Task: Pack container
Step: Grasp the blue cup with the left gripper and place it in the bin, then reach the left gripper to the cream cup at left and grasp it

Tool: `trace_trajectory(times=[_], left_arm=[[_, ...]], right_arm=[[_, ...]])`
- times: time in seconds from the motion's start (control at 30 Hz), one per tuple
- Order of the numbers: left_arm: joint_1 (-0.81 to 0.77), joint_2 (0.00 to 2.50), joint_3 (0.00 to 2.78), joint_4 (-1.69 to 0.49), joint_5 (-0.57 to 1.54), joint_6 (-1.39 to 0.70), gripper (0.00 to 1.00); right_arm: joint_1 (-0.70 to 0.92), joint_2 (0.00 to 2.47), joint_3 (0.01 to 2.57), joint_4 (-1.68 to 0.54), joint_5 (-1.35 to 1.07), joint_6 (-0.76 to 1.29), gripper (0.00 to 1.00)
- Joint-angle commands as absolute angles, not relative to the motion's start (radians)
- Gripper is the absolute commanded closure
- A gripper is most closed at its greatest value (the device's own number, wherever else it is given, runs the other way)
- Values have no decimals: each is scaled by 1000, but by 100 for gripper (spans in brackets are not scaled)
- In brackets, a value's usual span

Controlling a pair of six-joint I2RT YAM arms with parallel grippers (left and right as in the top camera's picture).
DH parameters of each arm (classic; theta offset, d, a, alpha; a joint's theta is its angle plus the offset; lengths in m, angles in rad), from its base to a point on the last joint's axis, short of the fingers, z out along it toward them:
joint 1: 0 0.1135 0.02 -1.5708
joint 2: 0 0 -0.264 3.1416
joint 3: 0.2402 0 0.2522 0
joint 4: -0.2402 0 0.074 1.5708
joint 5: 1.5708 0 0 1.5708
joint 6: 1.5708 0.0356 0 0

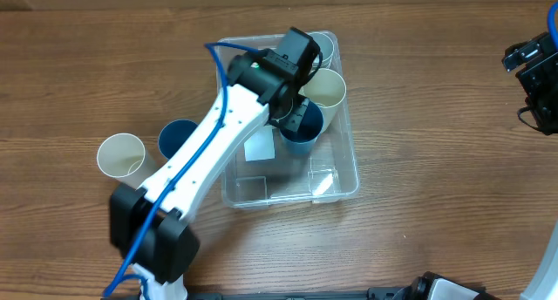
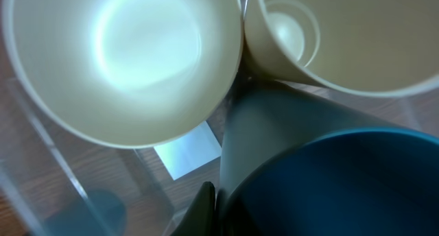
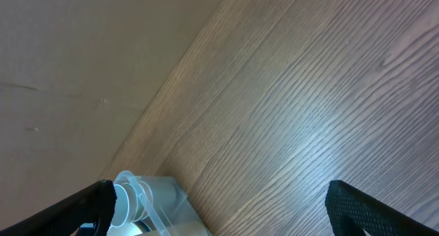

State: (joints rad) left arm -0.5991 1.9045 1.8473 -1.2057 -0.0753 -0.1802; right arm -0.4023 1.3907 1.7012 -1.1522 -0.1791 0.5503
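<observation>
Container [image 1: 261, 188]: clear, rectangular, sits mid-worktop, slightly toward the far side; white label [image 1: 258, 148] on its floor.
Worktop [image 1: 436, 230]: brown wood grain.
Contents, far right corner: pale cup [image 1: 323, 47], mouth up, partly covered by the left arm.
Contents, right wall: cream cup [image 1: 325, 88], mouth up, just near of the pale cup and just beside the held blue cup [image 1: 301, 139].
Contents, middle: held blue cup, mouth up, to the right of the label.
Left tool [image 1: 296, 117]: lowered into the container over the far rim of the held blue cup. In the wrist view one dark finger [image 2: 206, 207] lies tight against the cup's outer wall, the partner hidden by the cup. Reads as pinching the cup wall.
Left arm [image 1: 209, 152]: white, reaches from the near left edge diagonally across the container's left rim.
Outside, left of container: loose blue cup [image 1: 177, 136], partly under the left arm; loose cream cup [image 1: 122, 154] just beside it, further left. Both upright on the worktop.
Right tool [image 3: 219, 195]: spread wide, nothing between the fingers, hangs above bare worktop at the far right edge, well apart from the container.
</observation>
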Motion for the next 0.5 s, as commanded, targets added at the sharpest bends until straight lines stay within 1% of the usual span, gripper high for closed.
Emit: trace_trajectory(times=[0.0, 0.03, 0.07, 0.1, 0.13, 0.23, 0.3, 0.37, 0.4, 0.47], left_arm=[[-603, 1964, 1839, -1200, -41, -205, 93], [-603, 1962, 1840, -1201, -36, -209, 85], [-603, 1950, 1848, -1204, -33, -210, 67], [-603, 1928, 1861, -1218, -33, -210, 59], [-603, 1906, 1874, -1234, -33, -210, 50], [-594, 1807, 1938, -1310, -56, -211, 32], [-577, 1724, 1978, -1376, -118, -228, 27], [-543, 1657, 2004, -1482, -203, -280, 27], [-508, 1613, 2007, -1557, -265, -328, 26], [-407, 1557, 2006, -1675, -300, -390, 25]], right_arm=[[-401, 1388, 1708, -1148, -178, 554, 0], [-401, 1388, 1708, -1148, -178, 554, 0], [-401, 1388, 1708, -1148, -178, 554, 0], [-401, 1388, 1708, -1148, -178, 554, 0], [-401, 1388, 1708, -1148, -178, 554, 0], [-401, 1388, 1708, -1148, -178, 554, 0], [-401, 1388, 1708, -1148, -178, 554, 0], [-401, 1388, 1708, -1148, -178, 554, 0], [-401, 1388, 1708, -1148, -178, 554, 0], [-401, 1388, 1708, -1148, -178, 554, 0]])
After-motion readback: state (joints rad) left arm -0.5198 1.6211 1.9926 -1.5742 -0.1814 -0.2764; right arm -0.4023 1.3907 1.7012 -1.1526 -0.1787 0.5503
